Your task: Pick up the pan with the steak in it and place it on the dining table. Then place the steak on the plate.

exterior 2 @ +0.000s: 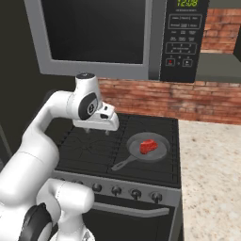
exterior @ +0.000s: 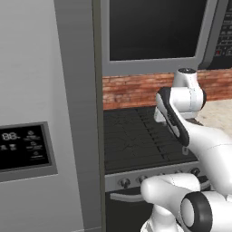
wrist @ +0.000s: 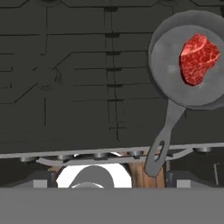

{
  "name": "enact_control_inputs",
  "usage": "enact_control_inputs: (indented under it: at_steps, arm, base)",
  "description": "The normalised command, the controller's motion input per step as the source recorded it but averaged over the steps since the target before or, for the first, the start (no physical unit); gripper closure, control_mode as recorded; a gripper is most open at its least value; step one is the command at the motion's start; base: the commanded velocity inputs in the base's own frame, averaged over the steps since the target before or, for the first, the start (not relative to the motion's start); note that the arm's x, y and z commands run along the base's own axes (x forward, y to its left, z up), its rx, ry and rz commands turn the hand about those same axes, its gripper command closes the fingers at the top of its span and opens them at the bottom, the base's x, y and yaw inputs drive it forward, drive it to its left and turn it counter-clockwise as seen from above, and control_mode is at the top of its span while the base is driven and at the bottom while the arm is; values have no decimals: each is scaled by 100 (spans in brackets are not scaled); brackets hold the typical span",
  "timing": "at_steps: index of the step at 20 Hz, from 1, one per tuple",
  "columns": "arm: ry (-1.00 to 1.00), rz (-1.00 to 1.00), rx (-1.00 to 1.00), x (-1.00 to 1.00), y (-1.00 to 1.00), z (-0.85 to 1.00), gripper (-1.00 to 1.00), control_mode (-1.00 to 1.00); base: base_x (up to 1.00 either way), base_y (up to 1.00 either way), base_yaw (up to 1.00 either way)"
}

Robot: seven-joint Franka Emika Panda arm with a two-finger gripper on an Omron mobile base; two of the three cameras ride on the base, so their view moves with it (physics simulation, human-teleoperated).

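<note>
A dark grey pan (exterior 2: 159, 151) sits on the front right burner of the black stove (exterior 2: 89, 150), its handle (wrist: 162, 142) pointing toward the stove's front edge. The red steak (exterior 2: 148, 146) with pale marbling lies inside it. In the hand view the pan (wrist: 170, 74) is at the upper right, with the steak (wrist: 199, 59) in its right half. My gripper (exterior 2: 98, 132) hangs open over the stove's left centre, to the left of the pan and above it, with nothing between its fingers. The dining table and the plate are out of view.
A microwave (exterior 2: 117, 33) hangs low over the stove, in front of a brick wall (exterior 2: 155, 99). A beige speckled counter (exterior 2: 212, 169) adjoins the stove on the right. A grey fridge (exterior: 31, 113) stands on its left. Knobs (exterior 2: 116, 190) line the stove front.
</note>
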Motion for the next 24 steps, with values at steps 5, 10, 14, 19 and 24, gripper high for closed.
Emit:
enact_control_inputs:
  at_steps: [5, 10, 14, 19, 24]
  arm:
    - [3, -11, -5, 1, -38, -42, -100, -100]
    - [2, -11, -1, 8, -42, -36, -100, -100]
    - [2, -11, 0, 12, -41, -34, -100, -100]
    - [4, -11, 3, 19, -36, -37, -100, -100]
    - [5, -10, 5, 19, -30, -42, -100, -100]
  base:
    - [0, 0, 0]
    - [0, 0, 0]
    - [0, 0, 0]
    - [0, 0, 0]
    - [0, 0, 0]
